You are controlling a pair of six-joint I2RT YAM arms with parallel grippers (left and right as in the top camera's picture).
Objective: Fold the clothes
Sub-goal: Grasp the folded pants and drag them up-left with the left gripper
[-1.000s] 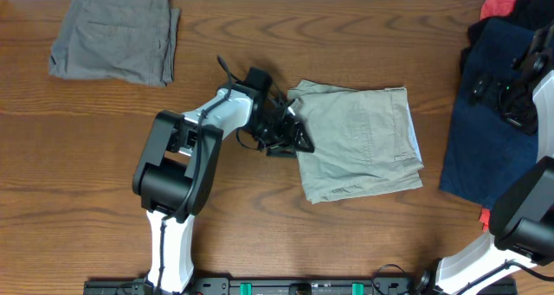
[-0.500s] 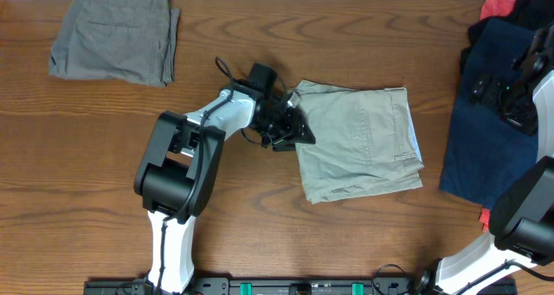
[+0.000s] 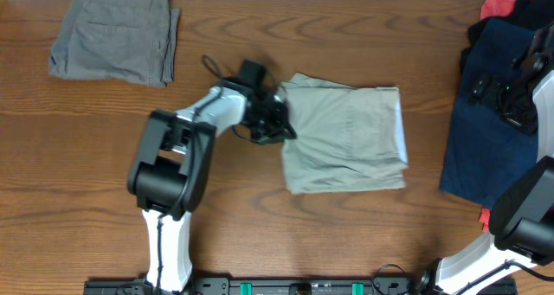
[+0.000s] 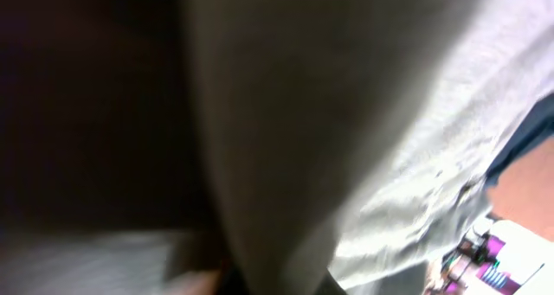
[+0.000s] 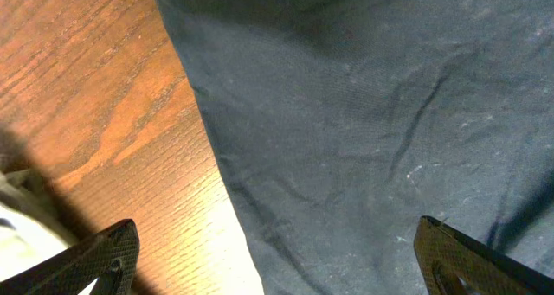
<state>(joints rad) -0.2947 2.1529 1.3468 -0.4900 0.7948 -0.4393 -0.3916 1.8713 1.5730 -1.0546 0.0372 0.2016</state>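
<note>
A folded khaki garment (image 3: 346,139) lies in the middle of the table. My left gripper (image 3: 279,122) is at its left edge, shut on the cloth. In the left wrist view the khaki cloth (image 4: 346,113) fills the frame, blurred, and hides the fingers. At the right edge a navy garment (image 3: 485,113) lies spread out, and my right gripper (image 3: 506,96) hovers over it. In the right wrist view the right gripper (image 5: 277,260) stands wide open above the navy cloth (image 5: 363,113), holding nothing.
A folded grey garment (image 3: 114,34) sits at the back left corner. A red piece of clothing (image 3: 506,3) shows behind the navy one at the back right. Bare wooden table (image 3: 260,226) runs along the front.
My left gripper closed on the khaki garment's left edge and moved left, and the garment slid left with it and lies squarer. The right arm has not moved.
</note>
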